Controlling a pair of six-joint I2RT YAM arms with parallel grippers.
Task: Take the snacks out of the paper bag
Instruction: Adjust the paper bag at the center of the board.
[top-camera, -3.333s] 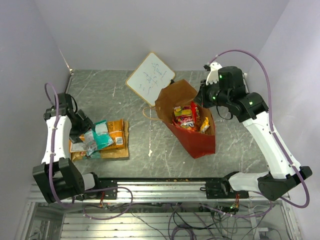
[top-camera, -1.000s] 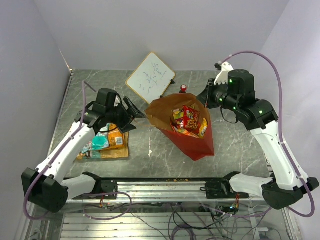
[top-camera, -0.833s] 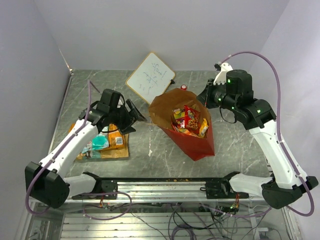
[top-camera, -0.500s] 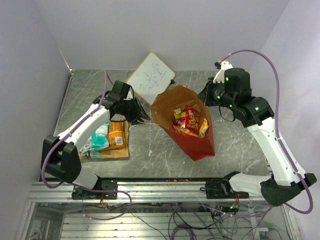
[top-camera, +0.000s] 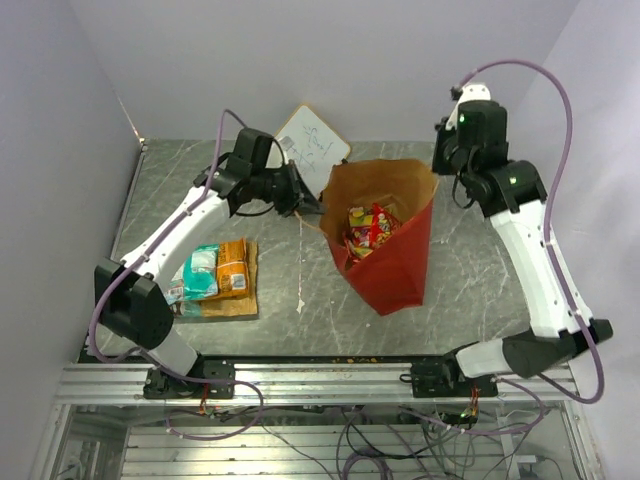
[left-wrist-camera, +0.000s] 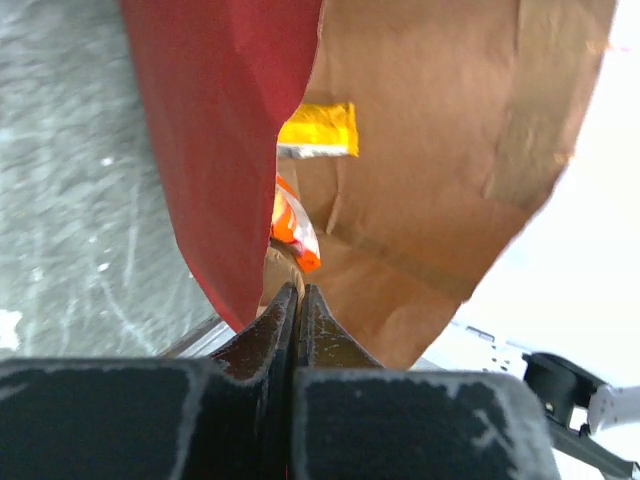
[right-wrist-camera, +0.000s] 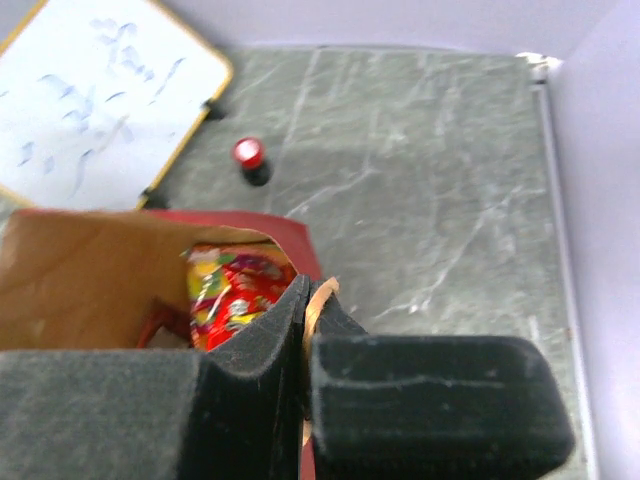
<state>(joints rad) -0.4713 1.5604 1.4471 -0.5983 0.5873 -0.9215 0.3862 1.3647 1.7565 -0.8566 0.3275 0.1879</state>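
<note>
The red paper bag (top-camera: 395, 270) stands upright in the middle of the table, mouth open, brown inside. Red and yellow snacks (top-camera: 366, 228) lie in it. My left gripper (top-camera: 310, 207) is shut on the bag's left handle. In the left wrist view the gripper (left-wrist-camera: 296, 292) pinches that handle, with a yellow packet (left-wrist-camera: 318, 130) and an orange one (left-wrist-camera: 296, 226) inside the bag (left-wrist-camera: 220, 150). My right gripper (top-camera: 441, 172) is shut on the right rim. In the right wrist view the gripper (right-wrist-camera: 318, 298) clamps rim and tan handle, beside the snacks (right-wrist-camera: 236, 296).
Teal (top-camera: 203, 272) and orange (top-camera: 233, 265) packets lie on a tan one at the table's left. A whiteboard (top-camera: 318, 143) leans at the back, partly behind my left arm. A small red-capped object (right-wrist-camera: 248, 154) stands behind the bag. A metal rail (top-camera: 320, 372) runs along the near edge.
My left arm swung from the packet pile to the bag's left handle and its jaws closed there. My right gripper rose with the right rim, and the bag now stands straighter.
</note>
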